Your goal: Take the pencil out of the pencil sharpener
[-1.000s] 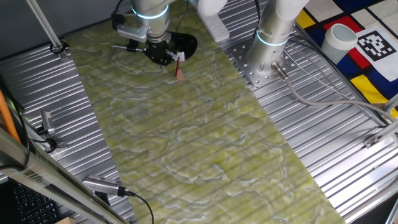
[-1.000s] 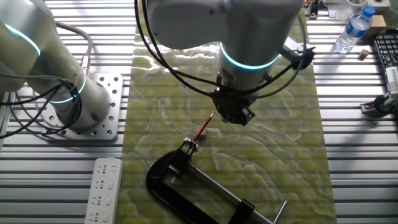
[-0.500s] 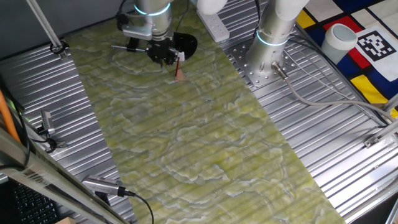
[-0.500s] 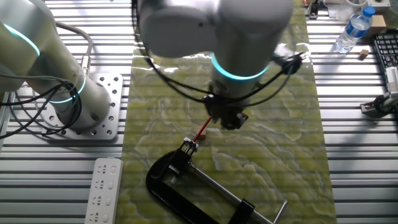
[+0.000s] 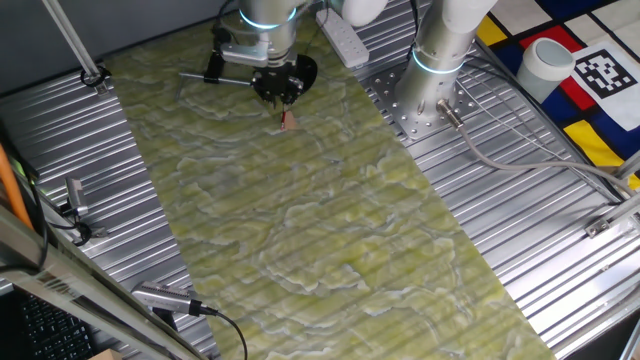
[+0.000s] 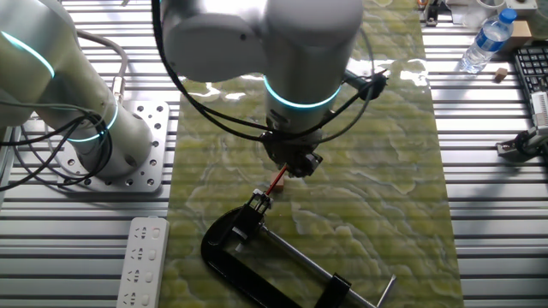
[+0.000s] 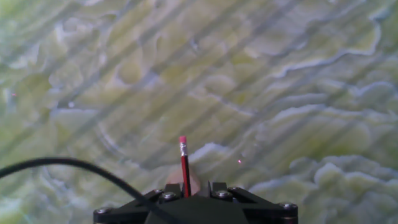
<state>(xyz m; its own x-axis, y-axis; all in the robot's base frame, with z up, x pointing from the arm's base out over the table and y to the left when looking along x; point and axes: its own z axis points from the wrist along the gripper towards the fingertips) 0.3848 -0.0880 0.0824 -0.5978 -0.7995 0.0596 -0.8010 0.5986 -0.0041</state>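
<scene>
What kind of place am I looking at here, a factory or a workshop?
Probably a robotics test lab. A white robot arm works over a green marbled mat on a ribbed metal table, with a black screw clamp and a black-and-white camera marker nearby.

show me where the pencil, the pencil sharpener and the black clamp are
pencil (image 7: 184, 165), hand view, middle of the red shaft
pencil sharpener (image 5: 288, 121), one fixed view, the pinkish block's face
black clamp (image 6: 224, 254), the other fixed view, the curved frame
</scene>
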